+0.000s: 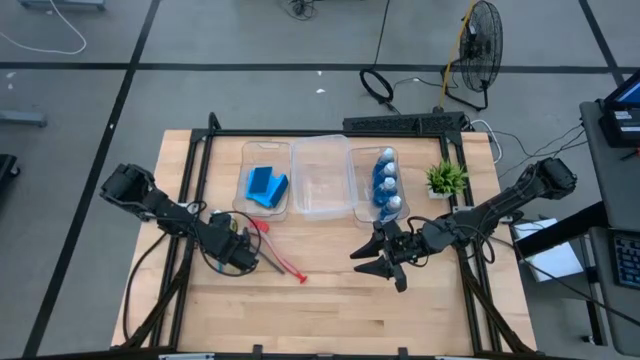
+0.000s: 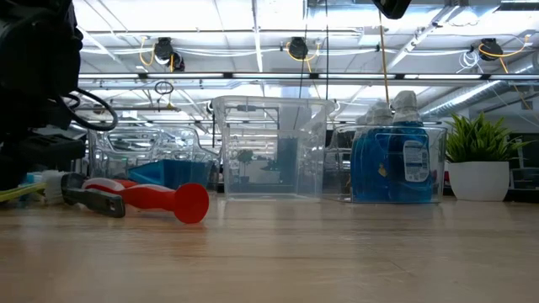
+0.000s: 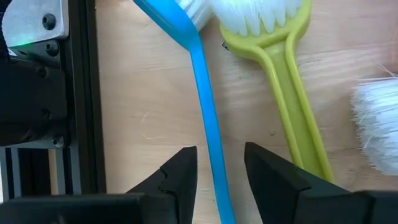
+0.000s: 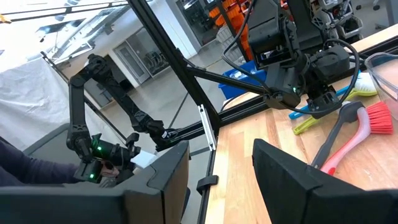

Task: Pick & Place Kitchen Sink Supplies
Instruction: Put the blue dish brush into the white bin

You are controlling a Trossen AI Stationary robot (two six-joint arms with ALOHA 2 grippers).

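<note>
Sponges (image 1: pixel 265 186) sit in the left bin (image 1: pixel 247 205), bottles (image 1: pixel 386 184) in the right bin (image 1: pixel 358 205); brushes remain on the desk (image 1: pixel 330 310). My left gripper (image 3: pixel 219 168), jaws narrowly open, straddles the light blue brush (image 3: pixel 205 106); my right gripper (image 1: pixel 385 262) hangs partly open and empty.

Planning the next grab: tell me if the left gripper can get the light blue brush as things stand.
Probably yes. The left gripper is open, its fingers either side of the light blue brush handle with nothing between; the yellow-green brush lies beside it, apart.
</note>
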